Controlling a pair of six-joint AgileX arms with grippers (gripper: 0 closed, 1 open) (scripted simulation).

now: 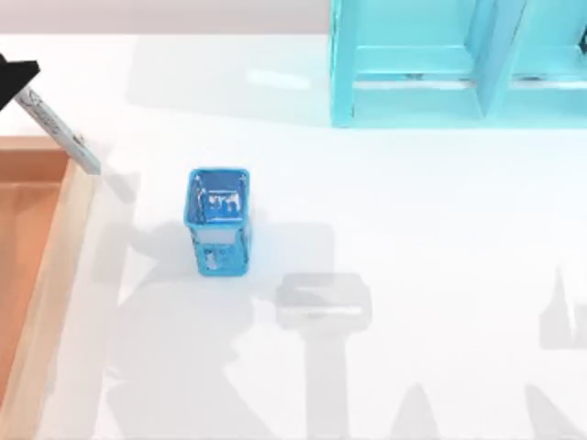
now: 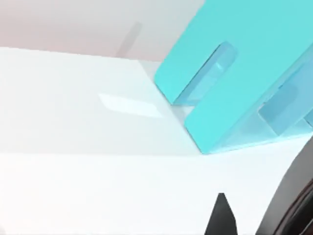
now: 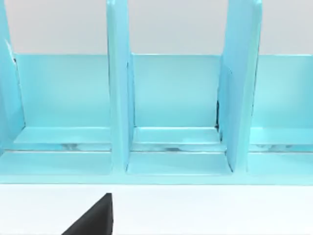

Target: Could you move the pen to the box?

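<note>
Orange-brown wood marks the box (image 1: 27,238) at the table's left edge, bounded by a pale rim. The pen (image 1: 55,128) is seen tilted above the rim's far corner, black gripper fingertips at its upper end at the frame's left edge, silver barrel tip just over the rim. It is judged to be carried by the left gripper, though whether those fingers are clamped on it cannot be told. A dark fingertip (image 2: 222,215) is seen in the left wrist view. For a clean drop, the pen should be brought further inside the rim and lowered before release. A blue mesh cup (image 1: 220,220) stands nearby; the right arm faces the cyan shelf (image 3: 171,98), its fingers' state equally unclear.
</note>
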